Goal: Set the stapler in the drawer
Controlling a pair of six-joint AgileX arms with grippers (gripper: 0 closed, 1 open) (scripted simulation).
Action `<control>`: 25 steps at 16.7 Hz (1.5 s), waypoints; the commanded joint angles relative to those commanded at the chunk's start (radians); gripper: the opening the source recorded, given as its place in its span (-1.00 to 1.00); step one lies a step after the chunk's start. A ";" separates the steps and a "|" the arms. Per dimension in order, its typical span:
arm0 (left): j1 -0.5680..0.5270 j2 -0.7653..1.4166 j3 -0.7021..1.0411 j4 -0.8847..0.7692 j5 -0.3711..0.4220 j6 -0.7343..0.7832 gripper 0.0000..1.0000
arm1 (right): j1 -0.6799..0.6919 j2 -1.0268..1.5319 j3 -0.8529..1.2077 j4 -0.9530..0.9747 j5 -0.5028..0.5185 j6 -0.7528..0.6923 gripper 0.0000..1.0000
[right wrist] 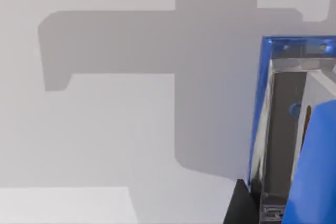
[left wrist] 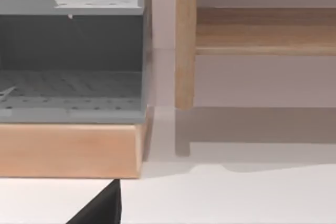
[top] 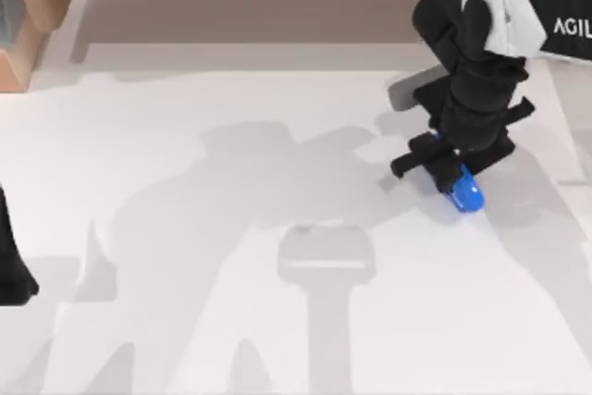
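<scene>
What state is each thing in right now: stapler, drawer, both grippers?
stapler: on the white table at its right side, lying under the right gripper, not in the drawer.
drawer: pulled open, grey perforated inside, nothing seen in it.
right gripper: down over the stapler, fingers either side of it.
left gripper: parked at the table's left edge.

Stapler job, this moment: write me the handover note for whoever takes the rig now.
Right pincer: down over the stapler at the right of the table; whether it is gripping cannot be told. The right wrist view shows the stapler's blue body and metal strip close up.
Left arm: parked at the table's left edge, idle.
Drawer: grey, in a wooden frame, seen open in the left wrist view, with nothing visible in it.
Done: right arm has reached the stapler.
Left: confirm the grasp, lift, carry it across to the drawer, set it inside, let go.
</scene>
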 joint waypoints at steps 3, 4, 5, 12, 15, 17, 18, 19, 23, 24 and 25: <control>0.000 0.000 0.000 0.000 0.000 0.000 1.00 | -0.001 -0.022 0.035 -0.055 -0.001 0.000 -1.00; 0.000 0.000 0.000 0.000 0.000 0.000 1.00 | -0.001 -0.025 0.041 -0.064 -0.001 0.000 -1.00; 0.000 0.000 0.000 0.000 0.000 0.000 1.00 | -0.001 -0.025 0.041 -0.065 -0.001 0.000 -1.00; 0.000 0.000 0.000 0.000 0.000 0.000 1.00 | -0.081 -0.065 0.096 -0.119 0.009 -0.057 -1.00; 0.000 0.000 0.000 0.000 0.000 0.000 1.00 | -0.219 -0.118 0.183 -0.188 0.018 -0.126 -1.00; 0.000 0.000 0.000 0.000 0.000 0.000 1.00 | -0.331 -0.144 0.255 -0.234 0.022 -0.172 -1.00; 0.000 0.000 0.000 0.000 0.000 0.000 1.00 | -0.388 -0.149 0.295 -0.254 0.022 -0.193 -1.00; 0.000 0.000 0.000 0.000 0.000 0.000 1.00 | -0.444 -0.148 0.336 -0.271 0.022 -0.213 -1.00; 0.000 0.000 0.000 0.000 0.000 0.000 1.00 | -0.625 -0.058 0.511 -0.305 0.014 -0.271 -1.00; 0.000 0.000 0.000 0.000 0.000 0.000 1.00 | -0.656 -0.016 0.554 -0.307 0.011 -0.280 -1.00; 0.000 0.000 0.000 0.000 0.000 0.000 1.00 | -0.683 0.031 0.595 -0.310 0.007 -0.286 -1.00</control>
